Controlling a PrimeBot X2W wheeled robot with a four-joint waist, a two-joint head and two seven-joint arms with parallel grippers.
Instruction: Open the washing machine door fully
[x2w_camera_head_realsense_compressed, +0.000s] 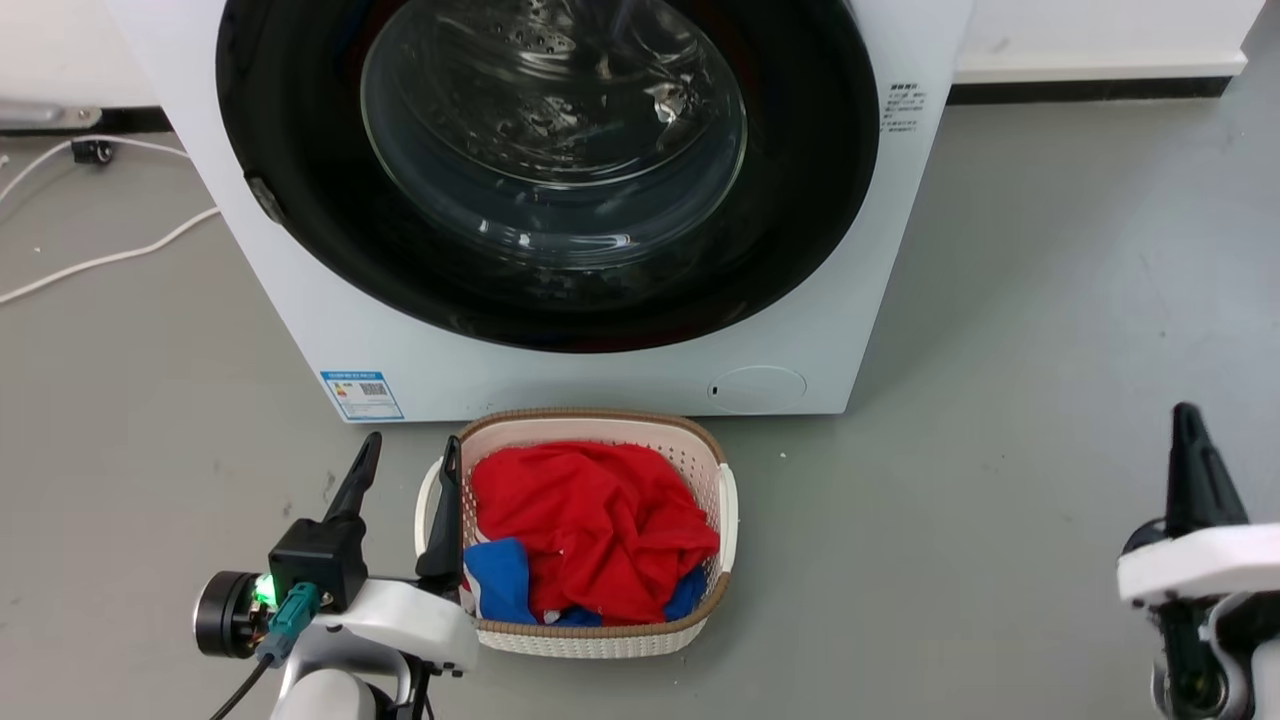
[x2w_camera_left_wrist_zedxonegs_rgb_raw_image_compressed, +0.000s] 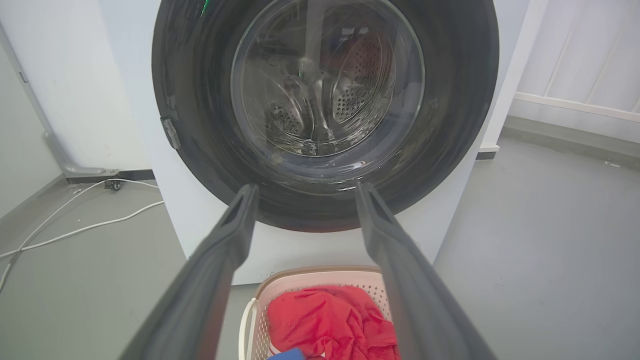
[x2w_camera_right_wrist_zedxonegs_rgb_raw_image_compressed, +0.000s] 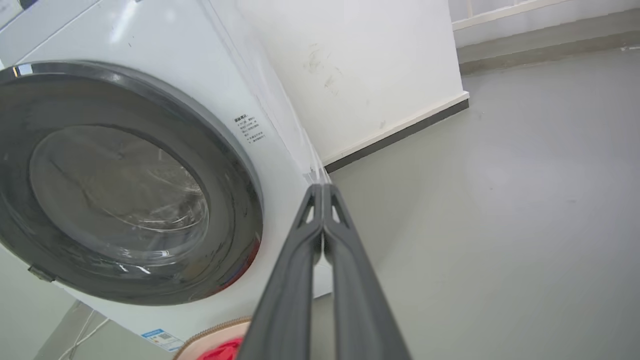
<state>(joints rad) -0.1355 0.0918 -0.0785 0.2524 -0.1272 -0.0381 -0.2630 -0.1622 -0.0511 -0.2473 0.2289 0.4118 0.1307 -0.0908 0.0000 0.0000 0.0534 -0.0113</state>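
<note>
Left claw (x2w_camera_head_realsense_compressed: 412, 450) fingers apart, holding nothing, low at the robot's left, over the left handle of the laundry basket (x2w_camera_head_realsense_compressed: 600, 418). In its own wrist view the left claw (x2w_camera_left_wrist_zedxonegs_rgb_raw_image_compressed: 306, 192) points at the lower rim of the washing machine door (x2w_camera_left_wrist_zedxonegs_rgb_raw_image_compressed: 325, 100), well short of it, no contact. Right claw (x2w_camera_head_realsense_compressed: 1187, 420) fingers pressed together, empty, off at the robot's right over bare floor. Its wrist view shows the right claw (x2w_camera_right_wrist_zedxonegs_rgb_raw_image_compressed: 322, 187) aimed past the machine's right corner.

The door (x2w_camera_head_realsense_compressed: 550, 130) sits flush on the white washing machine (x2w_camera_head_realsense_compressed: 300, 330) front and looks shut. Task not started.

Handling, judged:
- Rigid hinged disc, probably fairly heavy with the domed glass centre.
- Glossy black face looks slippery with nothing to pinch. The glass shouldn't take a hard knock.
- Best hold is the small grey tab (x2w_camera_head_realsense_compressed: 265, 200) on the rim at the robot's left, also seen in the left wrist view (x2w_camera_left_wrist_zedxonegs_rgb_raw_image_compressed: 170, 132).
- Likely a latch or pull. Expect a firm tug to release, then an easy swing. Hinge side can't be seen, presumably opposite the tab.
- Left claw is the nearer one for it.

Around:
- Basket with red cloth (x2w_camera_head_realsense_compressed: 590, 520) and blue cloth (x2w_camera_head_realsense_compressed: 500, 580) stands just in front of the machine, below the door, between robot and machine.
- The door's lower edge looks higher than the basket rim, so the swing probably clears. The arm has to reach over it.
- White cable (x2w_camera_head_realsense_compressed: 100, 260) on the grey floor (x2w_camera_head_realsense_compressed: 1000, 350) at the left, well apart from the door.
</note>
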